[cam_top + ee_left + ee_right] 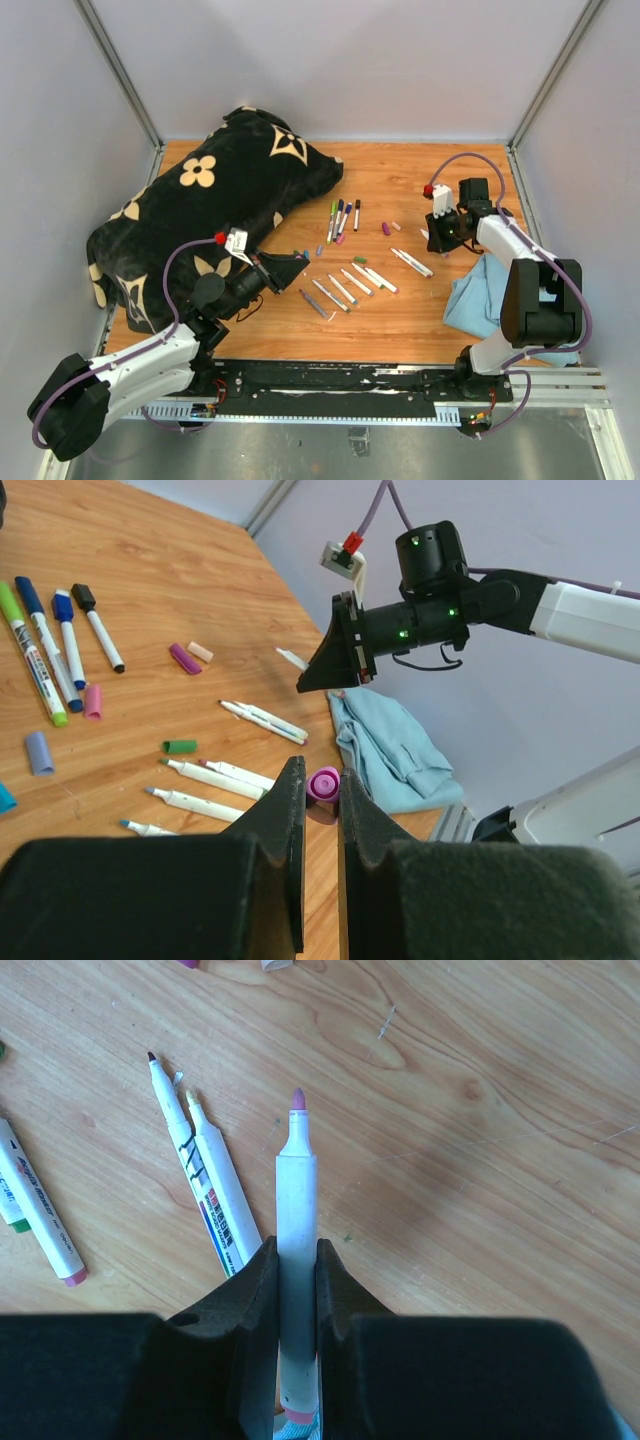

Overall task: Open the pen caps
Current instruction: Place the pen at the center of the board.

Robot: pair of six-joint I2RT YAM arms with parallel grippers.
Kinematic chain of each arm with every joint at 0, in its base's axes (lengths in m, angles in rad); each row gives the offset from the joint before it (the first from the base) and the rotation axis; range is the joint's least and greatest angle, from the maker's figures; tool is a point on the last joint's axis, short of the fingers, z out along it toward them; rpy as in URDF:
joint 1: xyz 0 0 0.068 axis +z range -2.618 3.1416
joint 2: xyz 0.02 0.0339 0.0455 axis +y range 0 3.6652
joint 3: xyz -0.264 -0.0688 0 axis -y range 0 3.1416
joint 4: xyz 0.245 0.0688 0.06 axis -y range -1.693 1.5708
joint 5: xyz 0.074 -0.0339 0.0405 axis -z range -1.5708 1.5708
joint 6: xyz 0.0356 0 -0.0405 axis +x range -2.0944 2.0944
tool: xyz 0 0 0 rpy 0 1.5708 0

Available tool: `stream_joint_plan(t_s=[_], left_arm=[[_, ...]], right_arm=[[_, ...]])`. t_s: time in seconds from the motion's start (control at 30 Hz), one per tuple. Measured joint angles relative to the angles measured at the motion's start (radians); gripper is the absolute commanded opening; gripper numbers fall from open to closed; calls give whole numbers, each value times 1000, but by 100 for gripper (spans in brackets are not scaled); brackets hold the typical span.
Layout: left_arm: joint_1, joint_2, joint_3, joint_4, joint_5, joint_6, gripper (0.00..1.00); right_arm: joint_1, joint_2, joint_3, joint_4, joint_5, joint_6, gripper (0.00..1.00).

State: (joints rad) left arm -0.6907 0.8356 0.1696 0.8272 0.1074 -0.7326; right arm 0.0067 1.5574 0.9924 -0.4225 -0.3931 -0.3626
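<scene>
The left claw (322, 786) is pinching a purple cap (323, 779) between its fingertips, holding it over the table (150, 570). The right claw (297, 1260) is gripping a marker (296, 1185) by its white barrel, the bare pinkish tip pointing away over the wood. Four capped pens (71, 652) are lying side by side, their caps green, blue, blue and black. Loose caps (184, 658) are lying scattered near them. Bare markers (215, 777) are resting in a rough row, and a blue cloth (478, 290) is lying by the right arm.
</scene>
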Motion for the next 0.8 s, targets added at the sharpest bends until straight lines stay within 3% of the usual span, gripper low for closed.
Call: stream_joint_plan(t_s=[0.8], left_arm=[[0, 14, 0, 1, 20, 0, 0]], right_arm=[[-1, 67, 48, -22, -29, -1, 6]])
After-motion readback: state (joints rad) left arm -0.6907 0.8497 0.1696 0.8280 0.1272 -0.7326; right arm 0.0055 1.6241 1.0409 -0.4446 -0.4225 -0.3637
